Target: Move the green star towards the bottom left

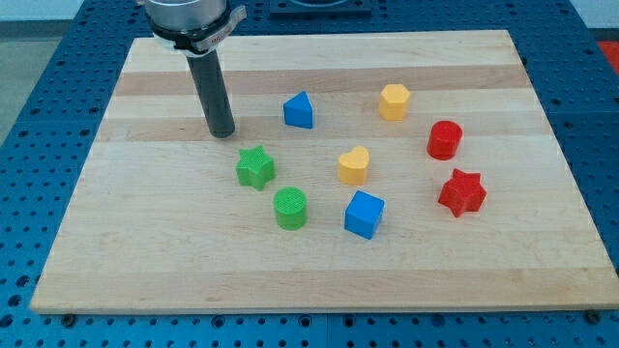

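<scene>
Pushing with no jaws, we are holding my tip just beyond the green star, light, stiff, slide-prone; its far-right side suits contact.

You have a wooden board resting on a blue pegboard table. A green cylinder sits near the board's middle, with a blue cube to its right. Above that cube lies a yellow heart. Toward the view's top are a blue triangular block and a yellow hexagon. On the right, a red cylinder stands above a red star.
</scene>
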Motion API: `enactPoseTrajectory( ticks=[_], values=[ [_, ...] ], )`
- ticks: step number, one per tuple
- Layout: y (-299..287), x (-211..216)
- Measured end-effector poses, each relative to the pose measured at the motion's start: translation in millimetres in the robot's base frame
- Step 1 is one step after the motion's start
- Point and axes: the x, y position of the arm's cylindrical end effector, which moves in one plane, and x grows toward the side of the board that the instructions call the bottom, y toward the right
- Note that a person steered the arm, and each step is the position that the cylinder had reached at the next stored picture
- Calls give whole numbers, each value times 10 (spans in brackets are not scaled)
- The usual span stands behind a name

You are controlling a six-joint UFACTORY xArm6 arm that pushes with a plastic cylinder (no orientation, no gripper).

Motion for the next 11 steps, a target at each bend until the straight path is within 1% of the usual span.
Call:
enactPoseTrajectory(
  ticks=[2, 4, 5, 6, 7, 9, 10, 11],
  values=[
    [17, -52],
    [797, 92],
    [813, 264],
    [856, 565],
    [856, 565],
    [2, 565],
    [45, 565],
    [745, 611]
  ],
)
